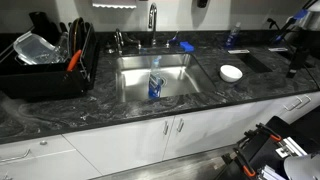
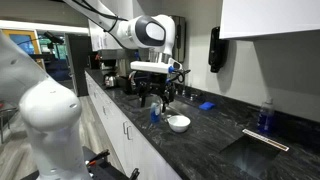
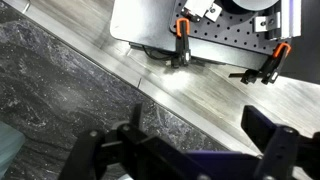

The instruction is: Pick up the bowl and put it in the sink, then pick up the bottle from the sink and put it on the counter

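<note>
White round bowl (image 1: 231, 72), marbled black counter (image 1: 60, 115)

The white arm (image 2: 122, 30) is reaching in from the upper left and is holding the gripper (image 2: 155, 99) above the counter (image 2: 205, 147), with its dark fingers pointing down well in front of the bottle (image 2: 155, 116), whose blue label is showing beyond them. The bowl (image 2: 179, 123) is sitting upright on the counter just right of the bottle, farther away than the gripper and apart from it. Farther right, a small flat blue object (image 2: 207, 105) is lying close to the back wall, and a blue container (image 2: 265, 117) is standing behind a dark opening in the counter (image 2: 262, 141).
</note>
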`<state>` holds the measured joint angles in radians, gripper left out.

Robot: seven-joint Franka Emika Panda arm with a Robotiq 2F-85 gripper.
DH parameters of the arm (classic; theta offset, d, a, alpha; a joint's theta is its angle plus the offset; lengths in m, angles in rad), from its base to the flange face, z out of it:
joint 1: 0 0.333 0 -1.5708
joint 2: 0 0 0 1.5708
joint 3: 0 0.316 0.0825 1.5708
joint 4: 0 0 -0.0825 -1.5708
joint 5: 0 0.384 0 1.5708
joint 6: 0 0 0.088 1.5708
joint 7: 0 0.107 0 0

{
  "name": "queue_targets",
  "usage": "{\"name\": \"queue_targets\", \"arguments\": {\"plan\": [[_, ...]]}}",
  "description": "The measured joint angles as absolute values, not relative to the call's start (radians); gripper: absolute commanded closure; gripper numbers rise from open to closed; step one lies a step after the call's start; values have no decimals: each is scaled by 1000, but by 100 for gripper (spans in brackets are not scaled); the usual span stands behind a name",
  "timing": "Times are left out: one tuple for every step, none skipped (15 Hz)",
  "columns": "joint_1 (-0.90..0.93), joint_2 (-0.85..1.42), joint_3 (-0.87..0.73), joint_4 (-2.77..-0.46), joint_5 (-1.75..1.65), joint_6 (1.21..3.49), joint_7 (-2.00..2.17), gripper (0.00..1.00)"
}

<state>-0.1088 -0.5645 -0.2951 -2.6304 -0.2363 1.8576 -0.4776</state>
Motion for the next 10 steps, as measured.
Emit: {"name": "queue_targets", "arguments": {"plan": [[-109,-565,-295,-2630,-236,1858,-478,0],[-109,-565,-295,-2630,-236,1858,-478,0],[-109,-565,-295,-2630,-236,1858,-478,0],[-109,-565,-295,-2630,-234,1859,-475,0],[-109,-565,-295,-2630,-223,1867,-464,0],[-109,-564,-295,-2631,-209,1879,-450,0],[-108,-562,-295,-2631,-191,1891,-432,0],[-108,-557,-294,-2631,-171,1906,-411,0],[-108,-549,-294,-2631,-148,1928,-383,0],[-108,-535,-292,-2631,-125,1953,-353,0]]}}
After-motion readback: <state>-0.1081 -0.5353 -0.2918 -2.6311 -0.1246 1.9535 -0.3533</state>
